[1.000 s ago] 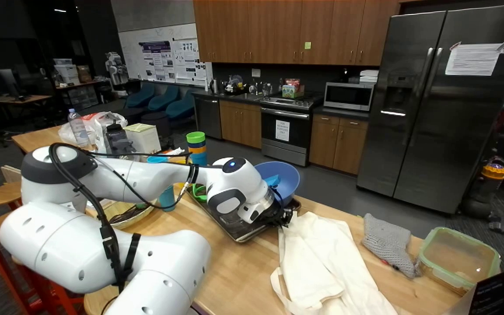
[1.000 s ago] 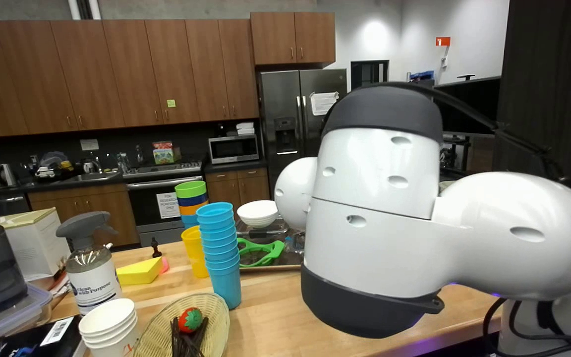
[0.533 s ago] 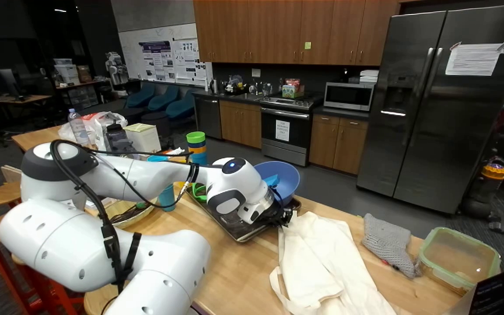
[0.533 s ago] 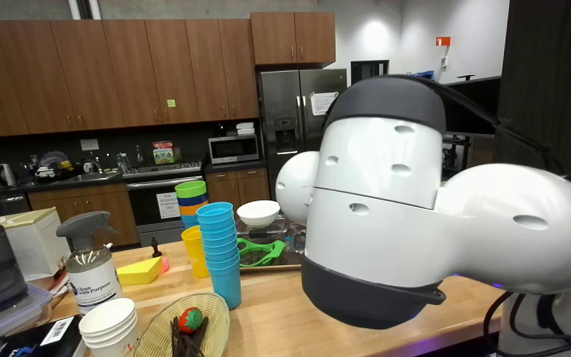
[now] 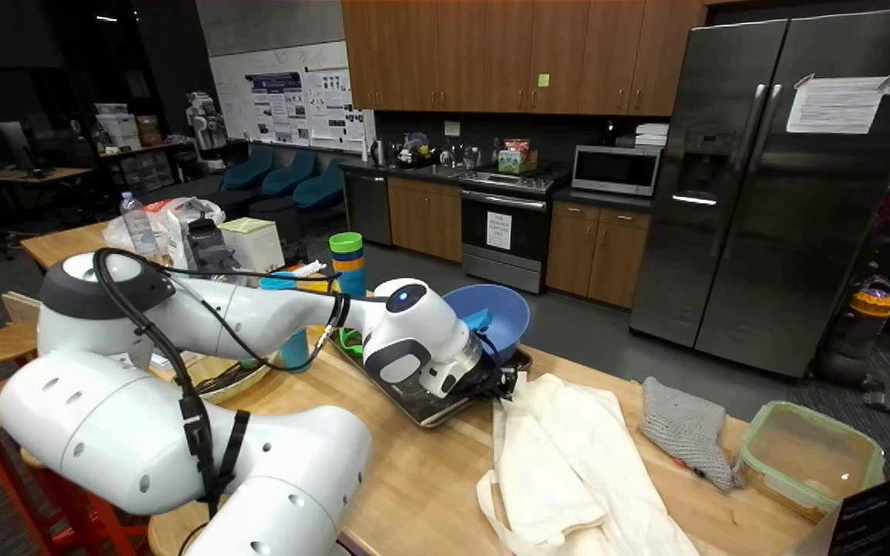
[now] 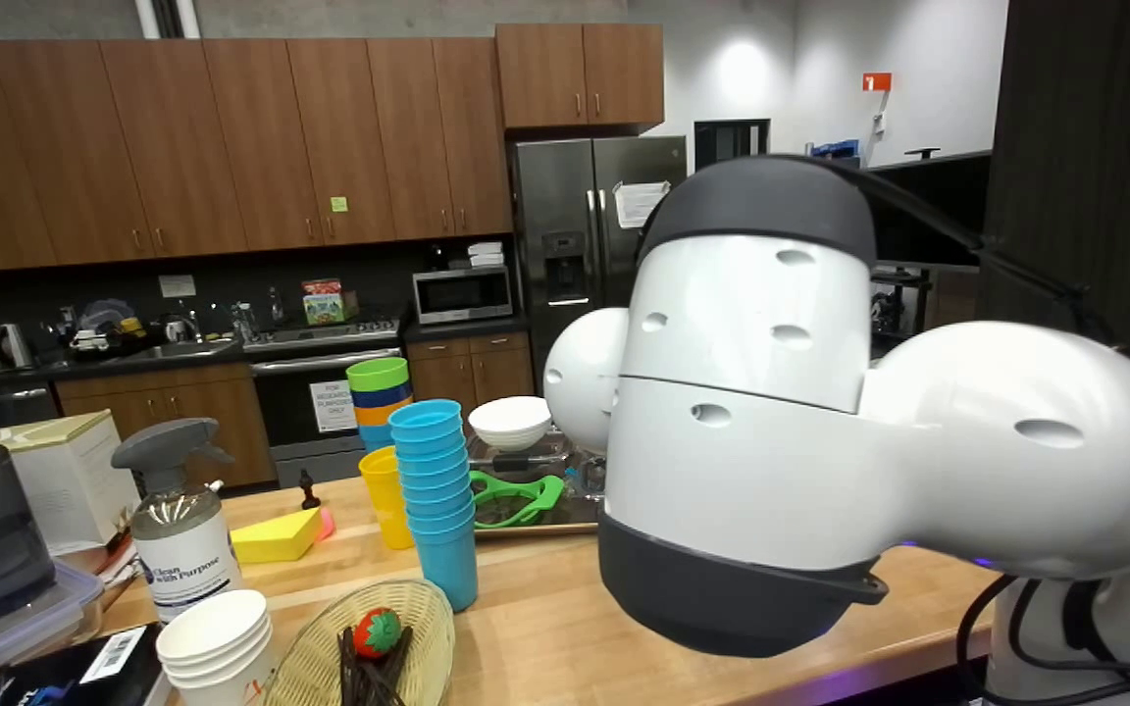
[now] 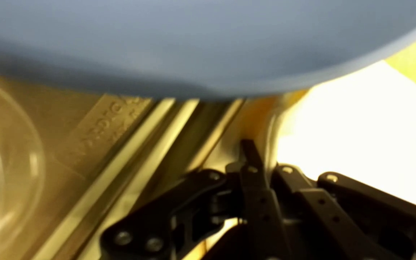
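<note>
Wooden table (image 5: 429, 479), pale, visible grain, underlies the lot. Cream cloth (image 5: 568, 471) sprawls on it: woven, limp, creased, a strap looping from one side; its upper end lies right by the gripper (image 5: 503, 384), contact uncertain. Dark metal tray (image 5: 422, 408), rectangular, raised rim; one edge runs just beside the gripper, and the wrist view gives embossed lettering, blurred. Blue bowl (image 5: 511, 320), round, smooth-walled, thin-lipped, sits behind the gripper in an exterior view; in the wrist view its rim sweeps across the top. Grey knitted piece (image 5: 681, 421), coarse mesh, past the cloth. Clear plastic item (image 7: 9, 162), curved edge, on the tray. Gripper: black linkages, fingers pressed together where tray meets cloth; whether any fold is caught, cannot tell.
</note>
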`<action>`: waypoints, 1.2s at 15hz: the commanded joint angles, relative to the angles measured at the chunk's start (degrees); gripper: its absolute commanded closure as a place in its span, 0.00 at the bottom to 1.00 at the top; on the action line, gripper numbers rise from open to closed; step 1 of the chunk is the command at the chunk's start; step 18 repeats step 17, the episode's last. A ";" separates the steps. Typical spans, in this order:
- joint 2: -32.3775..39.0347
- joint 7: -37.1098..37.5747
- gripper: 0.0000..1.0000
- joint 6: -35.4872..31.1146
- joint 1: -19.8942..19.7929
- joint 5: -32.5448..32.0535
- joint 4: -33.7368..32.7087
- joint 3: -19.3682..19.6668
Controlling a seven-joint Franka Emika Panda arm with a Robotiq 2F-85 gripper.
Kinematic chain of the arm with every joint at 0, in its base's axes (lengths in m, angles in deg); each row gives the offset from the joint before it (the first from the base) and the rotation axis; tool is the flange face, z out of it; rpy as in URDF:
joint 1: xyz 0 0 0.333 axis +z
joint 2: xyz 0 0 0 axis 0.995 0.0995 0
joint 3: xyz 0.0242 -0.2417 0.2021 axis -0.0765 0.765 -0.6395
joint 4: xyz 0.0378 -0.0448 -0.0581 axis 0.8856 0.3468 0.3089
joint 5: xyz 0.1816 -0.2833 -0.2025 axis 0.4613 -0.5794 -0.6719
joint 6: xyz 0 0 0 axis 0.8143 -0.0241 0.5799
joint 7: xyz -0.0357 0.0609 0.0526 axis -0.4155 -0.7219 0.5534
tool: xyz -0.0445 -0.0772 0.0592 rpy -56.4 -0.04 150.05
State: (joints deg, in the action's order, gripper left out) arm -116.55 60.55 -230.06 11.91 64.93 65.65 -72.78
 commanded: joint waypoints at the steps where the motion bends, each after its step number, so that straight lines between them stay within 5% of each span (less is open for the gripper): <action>1: 1.40 0.63 0.99 -3.68 -0.47 1.99 -0.11 -1.12; 2: 1.35 0.76 0.99 -4.15 -0.51 1.88 -0.07 -1.42; 3: 1.85 0.50 0.72 -3.97 -0.35 1.50 0.08 -1.30; 5: 1.63 0.69 0.68 -3.73 -0.16 -0.18 0.01 -1.40; 6: 1.61 0.69 0.87 -3.81 -0.15 -0.33 -0.02 -1.44; 9: 1.59 0.68 0.68 -4.82 -0.20 -0.43 0.01 -1.43; 18: 1.59 0.68 0.67 -4.89 -0.21 -0.43 0.01 -1.43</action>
